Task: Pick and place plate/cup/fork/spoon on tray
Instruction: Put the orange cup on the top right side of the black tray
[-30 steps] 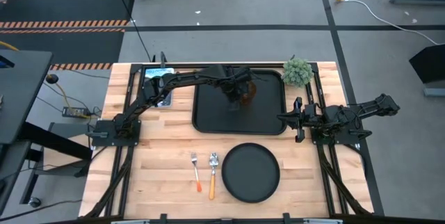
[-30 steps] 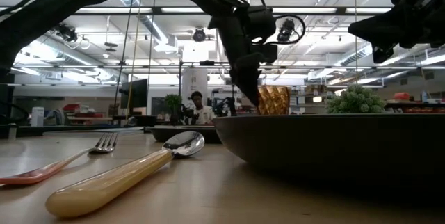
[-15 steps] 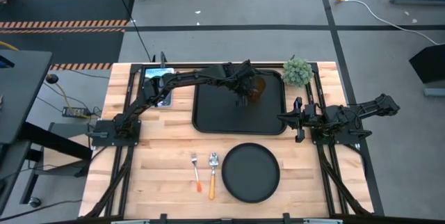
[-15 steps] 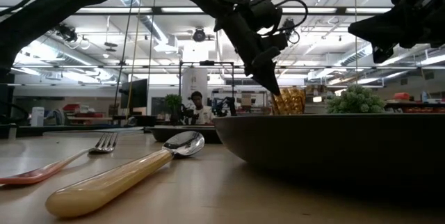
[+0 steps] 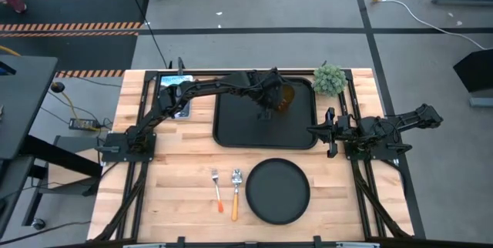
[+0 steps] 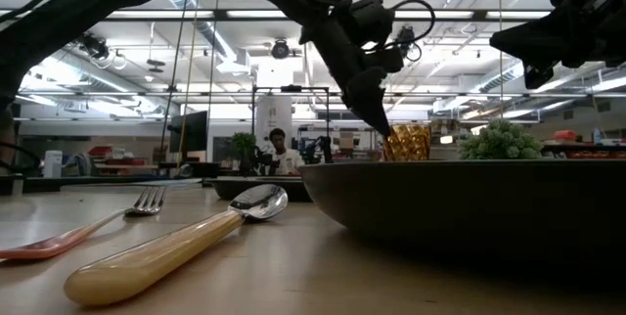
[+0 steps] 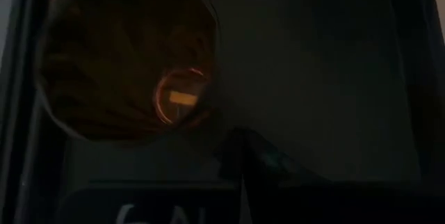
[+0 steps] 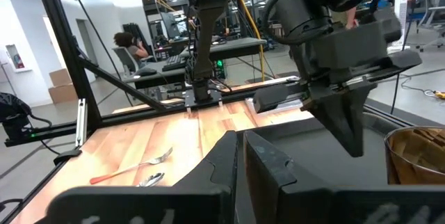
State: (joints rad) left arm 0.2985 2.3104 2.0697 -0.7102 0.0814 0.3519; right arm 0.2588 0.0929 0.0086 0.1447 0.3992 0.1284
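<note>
The amber cup [image 5: 283, 98] stands upright on its base in the far right part of the black tray [image 5: 231, 129]; it also shows in the left wrist view [image 7: 118, 57]. My left gripper [image 5: 269, 103] hangs over the tray just left of the cup, fingers shut and pointing down [image 6: 380, 127]; a thin gap to the cup shows. The black plate [image 5: 277, 191], the spoon [image 5: 236, 192] and the fork [image 5: 217, 186] lie on the wood near the front edge. My right gripper [image 5: 331, 132] waits shut beside the tray's right edge.
A fuzzy green plant ball [image 5: 329, 79] sits at the table's far right corner, close to the cup. A flat blue-screened device [image 5: 176, 94] lies far left of the tray. A person [image 6: 277, 149] sits in the room beyond the table.
My left gripper has gone with the cup toward the table's right and far edges, to the tray's far right part. The cup now stands there, and the gripper has drawn back a little to the left of it.
</note>
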